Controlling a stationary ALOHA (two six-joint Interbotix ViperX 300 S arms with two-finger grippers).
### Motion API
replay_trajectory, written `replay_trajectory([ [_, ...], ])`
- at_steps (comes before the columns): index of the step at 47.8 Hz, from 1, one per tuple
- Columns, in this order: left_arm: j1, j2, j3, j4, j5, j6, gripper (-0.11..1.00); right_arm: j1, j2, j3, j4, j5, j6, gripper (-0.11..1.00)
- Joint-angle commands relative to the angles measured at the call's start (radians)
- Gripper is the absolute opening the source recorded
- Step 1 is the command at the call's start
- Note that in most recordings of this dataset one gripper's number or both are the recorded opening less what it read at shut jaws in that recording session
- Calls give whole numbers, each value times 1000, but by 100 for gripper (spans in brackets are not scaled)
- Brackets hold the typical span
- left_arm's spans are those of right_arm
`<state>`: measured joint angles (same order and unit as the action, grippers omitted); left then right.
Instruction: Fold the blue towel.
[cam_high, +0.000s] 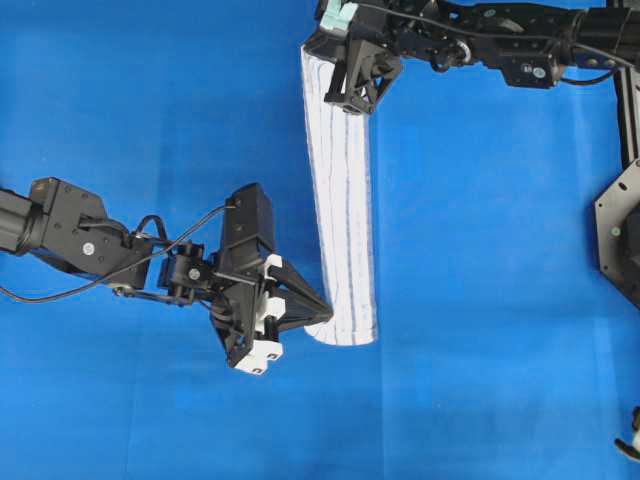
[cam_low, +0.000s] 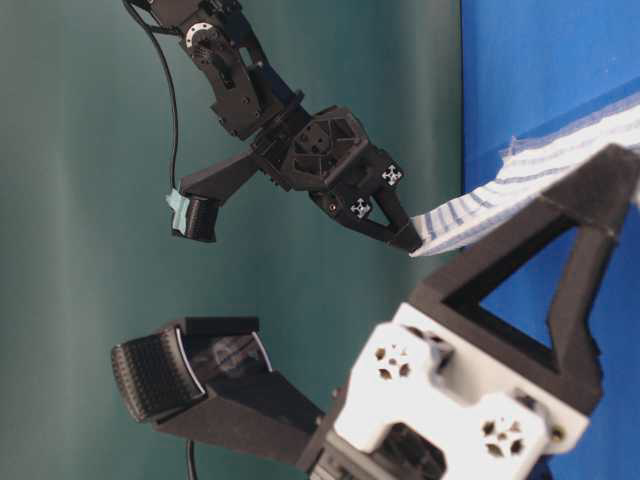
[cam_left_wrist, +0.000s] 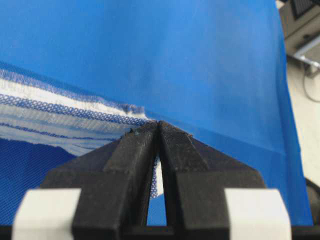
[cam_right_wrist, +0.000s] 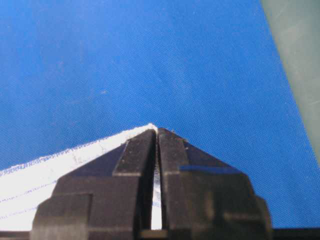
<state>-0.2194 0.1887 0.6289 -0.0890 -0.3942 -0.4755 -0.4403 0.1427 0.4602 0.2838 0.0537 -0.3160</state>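
Above blue table cover (cam_high: 120, 100): towel (cam_high: 343, 200) stretched as narrow band between grippers. Left gripper (cam_high: 326, 311) clamped on near corner; right gripper (cam_high: 358, 108) clamped on far corner.

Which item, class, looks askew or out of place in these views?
Nothing stands out. The blue towel hangs as a long narrow strip, pinched at its ends by the left gripper and the right gripper.

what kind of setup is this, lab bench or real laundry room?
Most likely a lab bench: a plain blue table covering, a flat green backdrop, and nothing else out but the striped towel pinched between the left gripper and right gripper.
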Motion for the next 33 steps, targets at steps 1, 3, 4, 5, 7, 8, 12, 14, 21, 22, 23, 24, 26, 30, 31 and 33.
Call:
replay_trajectory([
  [1, -11, -37, -8, 0, 2, 0, 2, -5, -11, -25, -2, -2, -2, 1],
  [3, -9, -37, -8, -2, 9, 0, 2, -5, -6, -26, 0, -2, -2, 1],
  [4, -8, -37, -8, -2, 12, -2, 2, -5, -3, -25, -2, -2, -2, 1],
  [5, -6, -37, -6, -2, 17, -2, 2, -5, -2, -26, -2, -2, -2, 1],
  [7, -5, -37, -8, -2, 25, -3, 3, -5, 2, -26, -2, -2, -2, 1],
  [8, -3, -37, -8, -3, 29, -8, 3, -5, 5, -26, -2, -2, -2, 2],
  [12, 0, -37, -8, -5, 38, -15, 6, -5, 12, -29, -2, -2, -2, 3],
  [14, 0, -37, -6, -5, 40, -18, 13, -5, 14, -31, -2, -2, -2, 7],
  [21, -3, -43, 2, -5, 41, -18, 56, 2, 17, -34, -2, -8, -2, 44],
  [22, -3, -46, 5, -3, 41, -18, 62, 2, 17, -34, -2, -8, -5, 50],
  [23, -3, -49, 9, -5, 43, -18, 68, 3, 17, -34, -2, -8, -5, 57],
  [24, -3, -54, 14, -5, 48, -18, 72, 3, 17, -34, -2, -9, -5, 65],
  [26, -3, -69, 25, -5, 58, -18, 72, 3, 15, -32, -2, -9, -2, 77],
  [30, -3, -118, 58, -5, 106, -18, 64, 0, 6, -21, -2, -9, -5, 92],
  [31, -3, -132, 66, -5, 118, -18, 63, -2, 3, -18, -2, -9, -2, 93],
  [33, -3, -163, 81, -5, 137, -15, 61, -2, -8, -11, -2, -9, -2, 91],
])
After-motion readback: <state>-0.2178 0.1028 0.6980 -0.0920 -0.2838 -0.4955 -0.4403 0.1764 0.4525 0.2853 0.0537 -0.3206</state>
